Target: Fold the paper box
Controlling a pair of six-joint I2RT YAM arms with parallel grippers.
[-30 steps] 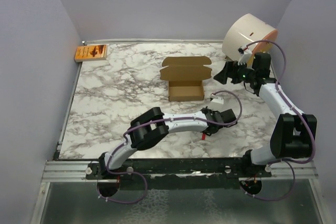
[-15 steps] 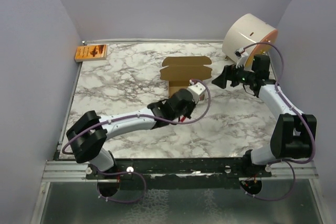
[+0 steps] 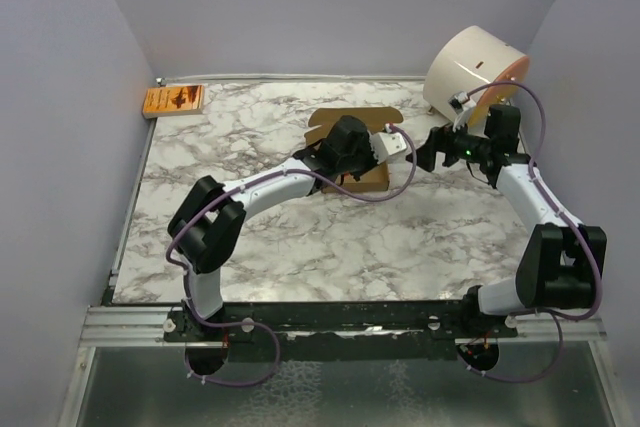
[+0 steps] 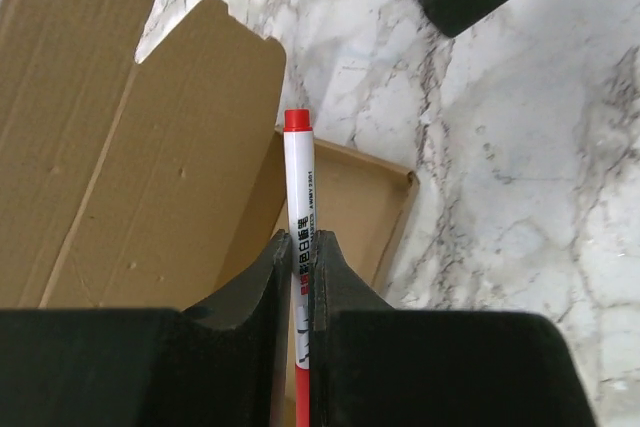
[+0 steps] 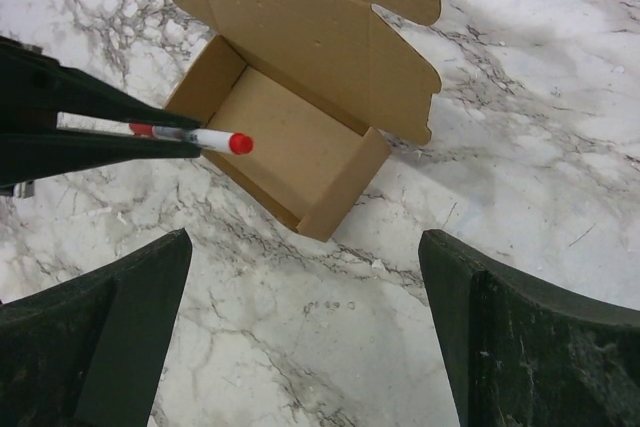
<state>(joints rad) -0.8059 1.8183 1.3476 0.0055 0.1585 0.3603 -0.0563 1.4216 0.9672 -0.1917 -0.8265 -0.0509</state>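
Left wrist view: your left tool (image 4: 300, 243) pinched a red-capped pen (image 4: 299, 172) over the open paper box (image 4: 352, 202).
Your right tool (image 5: 305, 282) hung spread wide just right of it.

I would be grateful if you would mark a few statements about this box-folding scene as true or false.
1. The left gripper is shut on a red-capped marker. True.
2. The marker's red cap is over the open tray of the paper box. True.
3. The right gripper is clamped on the box's lid. False: it is open, holds nothing and hovers beside the box.
4. The paper box is folded shut. False: its lid is laid back and the tray is open.
5. The orange packet lies inside the box. False: it lies at the far left corner of the table.
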